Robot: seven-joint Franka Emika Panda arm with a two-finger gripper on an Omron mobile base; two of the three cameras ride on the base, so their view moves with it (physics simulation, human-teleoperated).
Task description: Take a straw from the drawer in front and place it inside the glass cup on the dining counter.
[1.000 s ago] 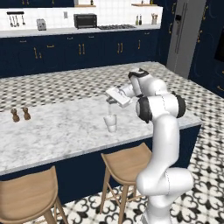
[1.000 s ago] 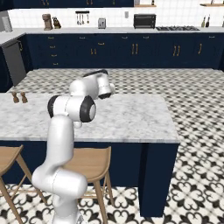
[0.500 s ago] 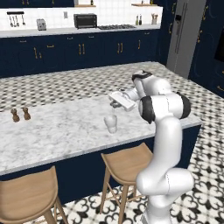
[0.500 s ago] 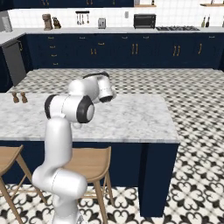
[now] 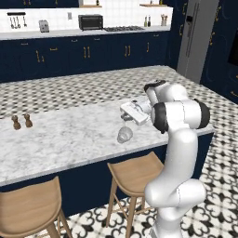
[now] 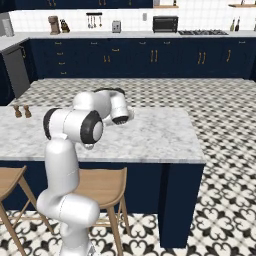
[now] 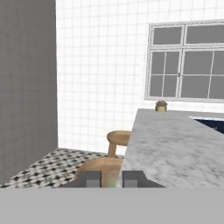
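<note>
Standing nearest in the left base view are two wooden stools (image 5: 134, 170), tucked under the near edge of the counter (image 5: 65, 139). The white arm rises beside them and bends over the marble, its hand lying level and aimed to the left. The gripper (image 5: 124, 112) hangs over the slab, clenched tight; the hand view shows its two dark fingers (image 7: 90, 179) drawn close with a pale sliver between them, which looks like the straw (image 7: 112, 180), though it is blurred there. From the left base view a thin pale line, the straw (image 5: 124, 122), drops from the fingertips towards the cup (image 5: 124, 135). The cup lies tipped over on the counter right under the gripper, near the front edge. I cannot tell whether the straw's lower end has entered the cup's mouth. Farther left on the same slab, well apart from the cup, two brown shakers (image 5: 22, 121) stand side by side; the right base view shows them (image 6: 22, 111) at the far left of the marble, beyond the arm. Past the counter lies patterned floor, then navy cabinets under a worktop with a toaster oven (image 5: 89, 22), and a grey fridge (image 5: 197, 39) at the right. Along the hand's line of sight the counter (image 7: 175, 144) runs off to a tiled wall with a window (image 7: 188, 61).
</note>
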